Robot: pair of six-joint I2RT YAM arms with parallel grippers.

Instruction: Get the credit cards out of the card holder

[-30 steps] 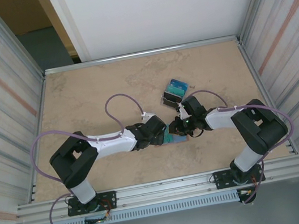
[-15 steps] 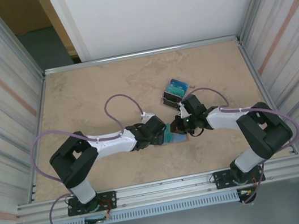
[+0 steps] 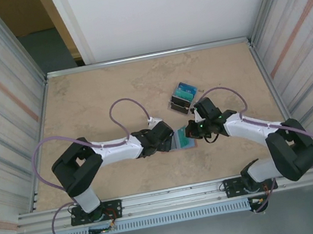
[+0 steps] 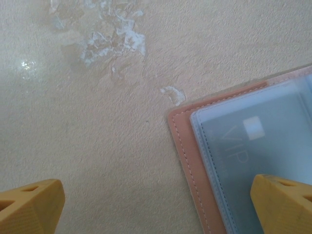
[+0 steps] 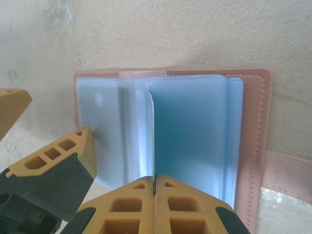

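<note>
Right pincer [image 5: 154,184] on thin blue sleeve [image 5: 150,136]

Clear box [image 3: 182,97] with blue-teal top sits right of centre on beige mottled surface [image 3: 98,90]. Whitish scuffs [image 4: 109,36] on surface.

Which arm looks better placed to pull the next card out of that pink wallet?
The right. The right gripper is shut on an upright light-blue sheet, apparently a plastic sleeve, in the open card holder. The left gripper is open, one finger over the holder, gripping nothing.
</note>
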